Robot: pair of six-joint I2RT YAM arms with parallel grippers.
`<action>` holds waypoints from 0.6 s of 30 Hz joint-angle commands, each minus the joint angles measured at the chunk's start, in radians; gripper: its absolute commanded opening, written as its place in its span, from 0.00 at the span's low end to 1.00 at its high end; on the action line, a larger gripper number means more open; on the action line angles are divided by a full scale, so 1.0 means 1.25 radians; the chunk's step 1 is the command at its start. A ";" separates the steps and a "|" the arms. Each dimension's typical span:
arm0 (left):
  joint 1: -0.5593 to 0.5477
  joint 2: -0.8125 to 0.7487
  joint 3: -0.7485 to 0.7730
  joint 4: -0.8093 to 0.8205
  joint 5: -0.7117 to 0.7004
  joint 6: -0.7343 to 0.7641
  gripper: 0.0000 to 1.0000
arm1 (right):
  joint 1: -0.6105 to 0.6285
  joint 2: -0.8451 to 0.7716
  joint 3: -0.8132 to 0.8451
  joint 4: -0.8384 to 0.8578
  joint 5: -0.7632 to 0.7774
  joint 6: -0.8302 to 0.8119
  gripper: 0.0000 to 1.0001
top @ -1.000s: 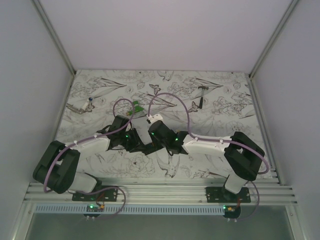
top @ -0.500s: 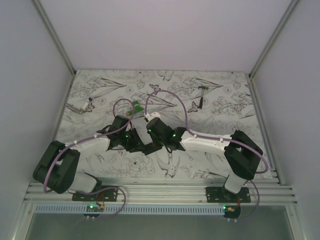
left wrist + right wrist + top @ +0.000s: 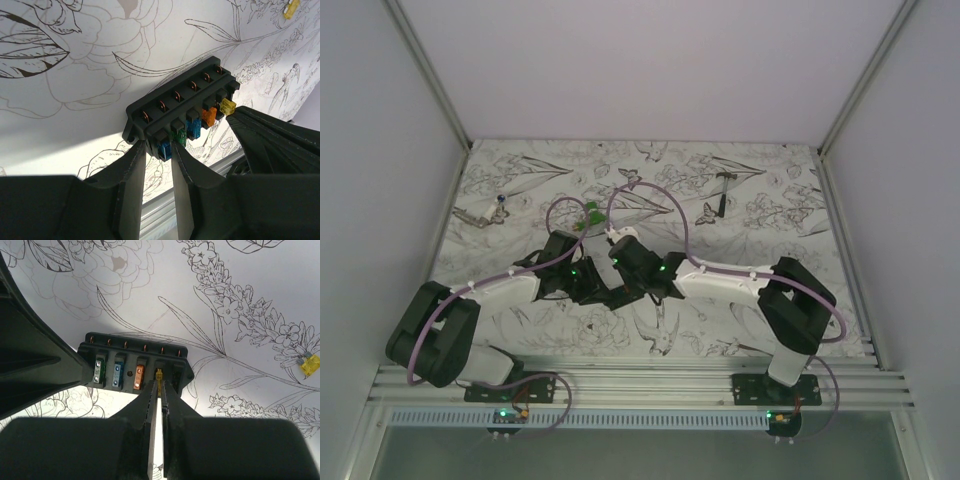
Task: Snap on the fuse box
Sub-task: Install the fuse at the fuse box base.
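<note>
Fuse box (image 3: 175, 106) sits clamped in the left gripper (image 3: 157, 150) while the right gripper (image 3: 159, 386) pinches a yellow fuse (image 3: 159, 375).

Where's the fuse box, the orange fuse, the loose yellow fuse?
fuse box (image 3: 135, 351): right wrist view, its upper rim.
orange fuse (image 3: 139, 377): right wrist view, its face.
loose yellow fuse (image 3: 310, 365): right wrist view, its body.

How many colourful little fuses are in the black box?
5, along the black plastic fuse box: blue, green, blue, orange, then a yellow fuse in the right claw.
</note>
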 commanded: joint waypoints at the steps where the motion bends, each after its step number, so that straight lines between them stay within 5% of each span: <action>1: 0.005 -0.002 -0.002 -0.044 -0.017 0.015 0.29 | -0.005 0.020 0.043 -0.019 -0.009 0.000 0.08; 18: 0.005 -0.002 -0.003 -0.044 -0.018 0.016 0.29 | -0.022 0.077 0.117 -0.151 -0.025 0.007 0.00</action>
